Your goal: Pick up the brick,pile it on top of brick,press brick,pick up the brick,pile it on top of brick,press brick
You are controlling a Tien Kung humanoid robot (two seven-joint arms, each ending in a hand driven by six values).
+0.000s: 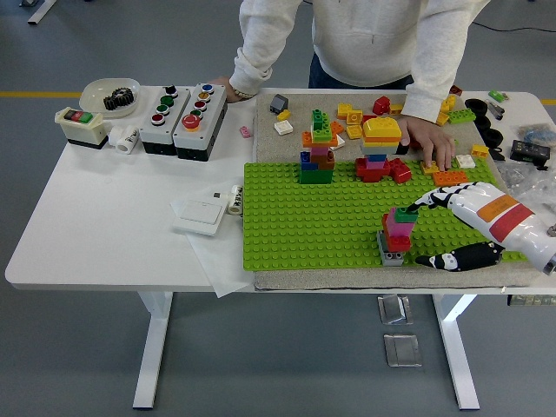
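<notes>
My right robot hand (434, 228) reaches in from the surface's right edge, fingers spread and holding nothing, one fingertip (415, 208) touching the green brick (407, 212) that caps the small brick stack (396, 233) near the front edge of the green baseplate (304, 226). The stack stands upright, directly left of the palm, so I judge the press should go straight down its vertical axis. The thumb lies low beside the stack's base, near the front edge. The left arm is out of view. A person's hand (427, 143) rests by loose bricks at the far side.
</notes>
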